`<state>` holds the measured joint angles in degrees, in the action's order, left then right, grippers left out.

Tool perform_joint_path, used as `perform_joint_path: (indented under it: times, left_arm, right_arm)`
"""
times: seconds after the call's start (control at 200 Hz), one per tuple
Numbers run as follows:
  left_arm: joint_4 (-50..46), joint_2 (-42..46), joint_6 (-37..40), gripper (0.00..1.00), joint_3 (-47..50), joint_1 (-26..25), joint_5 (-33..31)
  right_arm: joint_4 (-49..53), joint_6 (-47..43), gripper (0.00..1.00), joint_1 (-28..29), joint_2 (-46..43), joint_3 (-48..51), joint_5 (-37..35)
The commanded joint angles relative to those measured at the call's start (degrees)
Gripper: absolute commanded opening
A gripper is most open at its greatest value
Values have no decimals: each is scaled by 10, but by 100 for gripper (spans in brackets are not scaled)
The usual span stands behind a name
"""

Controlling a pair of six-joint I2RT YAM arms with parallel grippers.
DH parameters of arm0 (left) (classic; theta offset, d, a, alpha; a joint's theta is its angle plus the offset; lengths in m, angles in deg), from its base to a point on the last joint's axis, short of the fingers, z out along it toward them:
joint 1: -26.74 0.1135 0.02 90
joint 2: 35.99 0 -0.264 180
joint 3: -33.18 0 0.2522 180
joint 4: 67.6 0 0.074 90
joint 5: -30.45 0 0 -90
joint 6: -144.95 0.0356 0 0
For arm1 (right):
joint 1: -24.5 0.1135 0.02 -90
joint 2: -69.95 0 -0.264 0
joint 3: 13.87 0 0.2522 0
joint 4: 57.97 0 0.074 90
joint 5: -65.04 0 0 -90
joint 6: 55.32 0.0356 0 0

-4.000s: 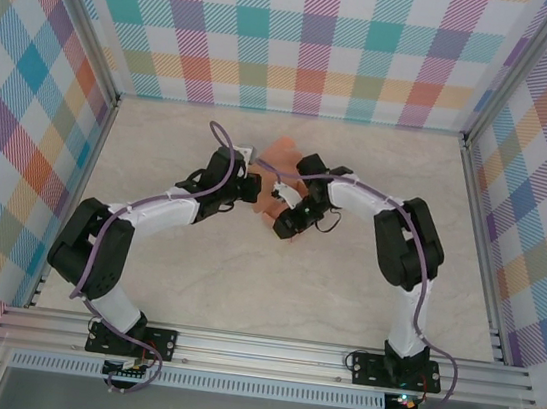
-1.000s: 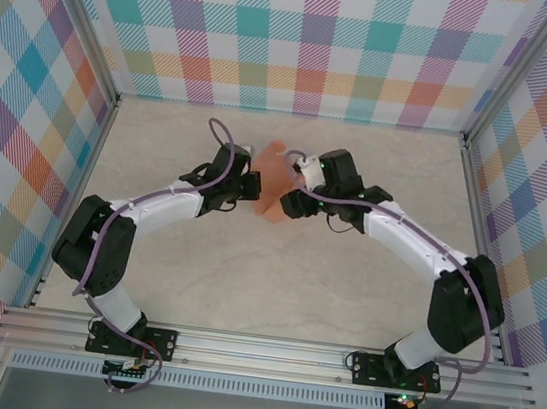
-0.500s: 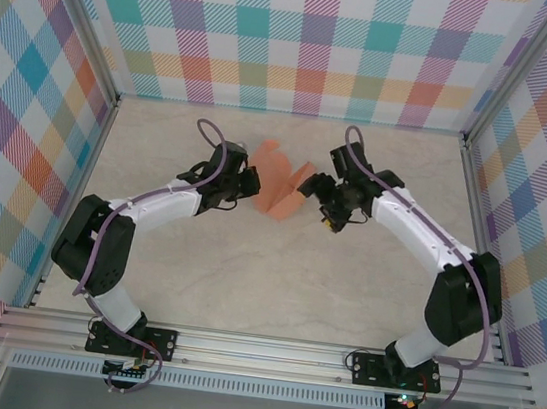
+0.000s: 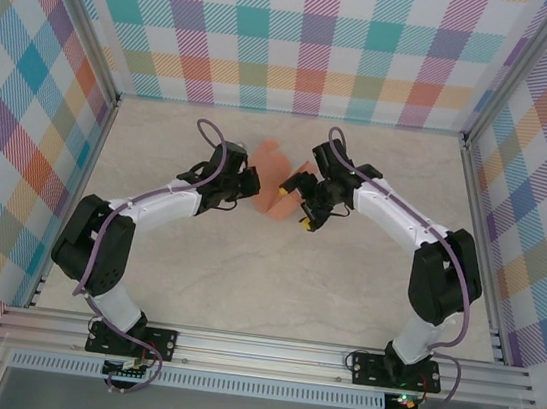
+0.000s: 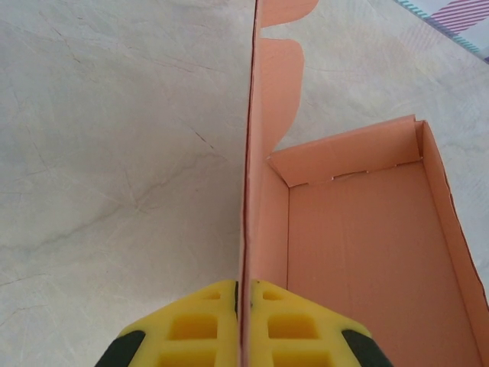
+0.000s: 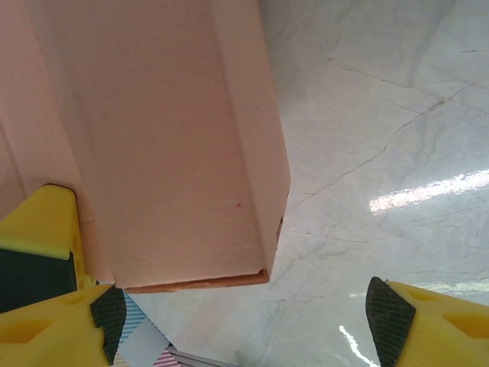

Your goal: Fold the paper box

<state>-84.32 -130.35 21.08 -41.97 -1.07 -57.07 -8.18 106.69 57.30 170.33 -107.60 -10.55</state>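
Left wrist, paper box point(image 5: 359, 252) pinched in left claw point(image 5: 243, 297)

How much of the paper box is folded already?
Partly. The paper box already has a floor, raised side walls and one formed corner. The left gripper pinches its tall upright panel, while the right gripper is open around an outer wall. Left to do: that scalloped panel is not folded over, so the box is open on top.

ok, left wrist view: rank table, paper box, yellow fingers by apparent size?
1. table, largest.
2. paper box, though nearness to the camera inflates it.
3. yellow fingers, cropped by the frame edge.
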Motion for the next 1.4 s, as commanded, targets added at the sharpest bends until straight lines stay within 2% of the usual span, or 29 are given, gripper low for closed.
perform_joint_path:
  times: [0.0,0.385,0.65,0.73,0.8,0.835,0.975,1.09,1.205,1.265,1.395]
  left_arm:
    - [-6,10,-3,0,2,2,-3]
    - [-11,-4,-1,0,-9,0,0]
    - [-14,-4,3,0,-12,0,0]
    - [-16,-2,5,0,-12,0,0]
    - [-14,1,11,0,-12,-1,-3]
    - [-13,2,18,0,-11,-1,-4]
    - [1,13,78,0,-9,-1,-19]
    - [30,26,158,0,5,-2,-38]
    - [86,55,228,0,35,-3,-41]
    - [126,78,280,0,54,-4,-15]
    - [206,136,461,0,104,-11,80]
  right_arm:
    - [6,-15,82,3,21,-16,-9]
    - [-1,-45,55,4,50,-14,-47]
    - [-26,-38,45,3,39,28,-57]
    - [-32,-38,51,3,33,35,-57]
    - [-27,-43,66,4,24,34,-57]
    - [-24,-49,70,4,17,32,-56]
    - [-7,-86,78,-5,-23,35,-54]
    - [-25,-121,80,-42,-66,75,-5]
    - [-134,-173,82,-91,-126,153,90]
    - [-162,-206,85,-112,-162,180,103]
    - [-153,-271,88,-174,-193,184,141]
